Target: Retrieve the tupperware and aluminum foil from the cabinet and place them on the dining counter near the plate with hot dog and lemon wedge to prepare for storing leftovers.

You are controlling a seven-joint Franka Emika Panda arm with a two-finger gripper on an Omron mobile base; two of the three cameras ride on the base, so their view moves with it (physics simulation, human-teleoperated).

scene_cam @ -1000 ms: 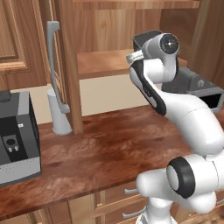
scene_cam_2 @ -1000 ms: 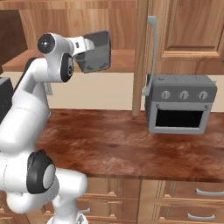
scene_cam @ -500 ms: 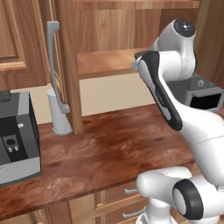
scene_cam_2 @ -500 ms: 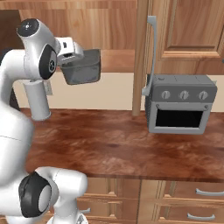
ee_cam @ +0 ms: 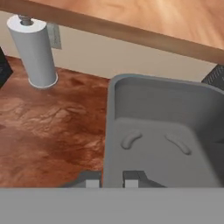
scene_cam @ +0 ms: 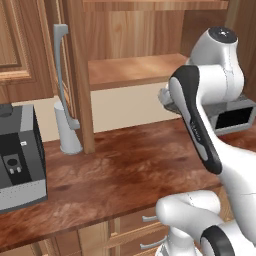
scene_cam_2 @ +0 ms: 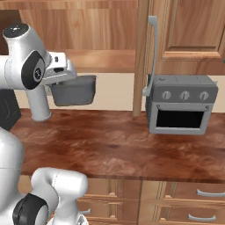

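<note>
the cabinet [scene_cam_2: 110, 30] stands open above the worktop, its door [scene_cam: 75, 75] swung out edge-on with the long grey handle [scene_cam: 62, 75] facing the room, which leaves the plank shelf [scene_cam: 135, 70] free to reach. no foil box can be made out on the visible part of that shelf, so where it sits i cannot tell.

below it runs a reddish-brown wooden countertop [scene_cam_2: 123, 145], with a grey toaster oven [scene_cam_2: 180, 110] on one side and a dark boxy appliance [scene_cam: 20, 155] on the other. neither is part of the job; they just narrow the room the arm has to swing in. a roll of paper towel [ee_cam: 35, 50] stands by the back wall.

the tub [scene_cam_2: 74, 90] is in the air, clear of the shelf and well above the worktop, roughly level with its open side up. the gripper [ee_cam: 111, 179] has it by one wall: one fingertip sits outside the rim and one inside, closed on that thin edge. a pinch on the wall is the only purchase a shallow tub offers, and keeping it level probably lessens twisting in the grip.

my guess is the tub is mid-carry, with the drive to the dining counter yet to come.
</note>
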